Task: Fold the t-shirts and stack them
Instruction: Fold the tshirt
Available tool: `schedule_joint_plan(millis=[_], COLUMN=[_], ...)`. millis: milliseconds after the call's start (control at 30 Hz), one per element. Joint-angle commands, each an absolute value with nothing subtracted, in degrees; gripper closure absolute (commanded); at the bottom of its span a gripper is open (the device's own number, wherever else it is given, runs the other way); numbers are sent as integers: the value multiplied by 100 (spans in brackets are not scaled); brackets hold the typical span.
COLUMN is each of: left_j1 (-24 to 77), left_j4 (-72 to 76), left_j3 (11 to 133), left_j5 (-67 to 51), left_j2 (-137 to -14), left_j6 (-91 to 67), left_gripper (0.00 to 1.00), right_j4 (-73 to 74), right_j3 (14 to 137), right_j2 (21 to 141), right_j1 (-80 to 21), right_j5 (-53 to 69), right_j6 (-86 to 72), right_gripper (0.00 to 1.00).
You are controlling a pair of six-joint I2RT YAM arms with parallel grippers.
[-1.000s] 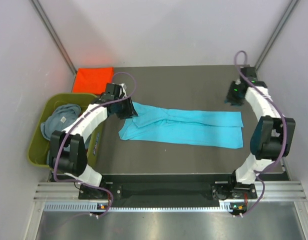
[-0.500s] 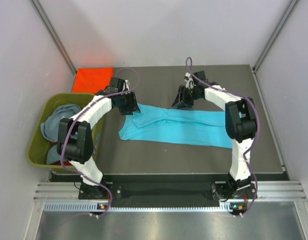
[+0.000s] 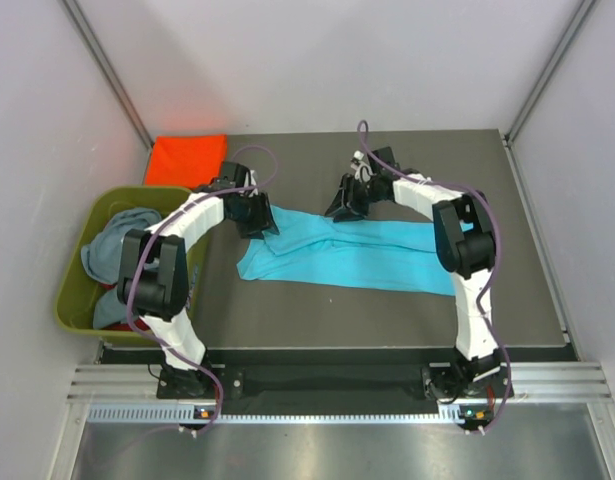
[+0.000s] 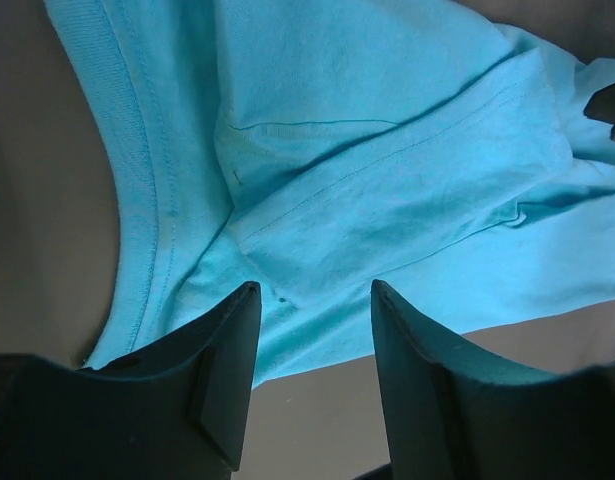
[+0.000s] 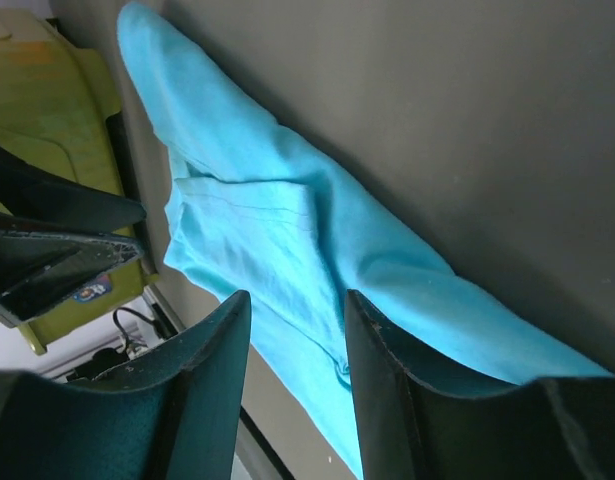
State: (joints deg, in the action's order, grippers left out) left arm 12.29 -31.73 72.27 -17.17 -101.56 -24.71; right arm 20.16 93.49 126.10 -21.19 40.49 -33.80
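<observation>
A bright turquoise t-shirt (image 3: 357, 255) lies folded into a long band across the middle of the dark table. My left gripper (image 3: 255, 216) hangs over its left end, near the collar (image 4: 147, 180) and a folded sleeve (image 4: 407, 190). Its jaws (image 4: 314, 290) are open with nothing between them. My right gripper (image 3: 344, 204) sits over the middle of the shirt's far edge, open (image 5: 297, 297) and empty, with turquoise cloth (image 5: 287, 250) below it. An orange-red t-shirt (image 3: 187, 158) lies folded at the back left. A grey-blue t-shirt (image 3: 117, 240) and a bit of red cloth (image 3: 109, 312) lie in the tub.
The olive-green tub (image 3: 72, 290) stands on the table's left end, close to my left arm. White walls enclose the table on three sides. Bare dark table (image 3: 507, 190) shows to the right and behind the turquoise shirt.
My right arm has swung from the table's far right corner leftward to the middle of the turquoise shirt's far edge. The left gripper has opened wider and shifted slightly.
</observation>
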Motion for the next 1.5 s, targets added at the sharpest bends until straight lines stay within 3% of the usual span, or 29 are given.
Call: schedule_joint_plan(millis=[0,267,833,1000,1200,1467], left_j1=[1178,1108,896,888,888,888], left_j4=[-3172,-3287,-2575,-2540,-2636,-2926], left_j3=[7303,7199,7093,7172,7295,7567], left_j5=[-1802,-1468,-2136,-2136,-2197,-2153], left_j2=[-10160,-10108,-10722,-10828,-10942,-10872], left_j6=[-2460,-2689,-3041,-3059,-3006,-2900], left_gripper=[47,41,50,59,72,100], right_j4=[1644,1591,1266,1370,1616,1819], right_j3=[9580,9861,10046,10195,10520,10600], right_j2=[12700,13060,13333,13447,13649,13509], right_j1=[-2162,-2223,-2329,-2364,-2417,-2443], right_j5=[4315,4517,4588,4570,4483,4438], right_j6=[-3621,-3841,-4219,-4175,-4061,-3973], right_gripper=[57,57,60,61,71,96])
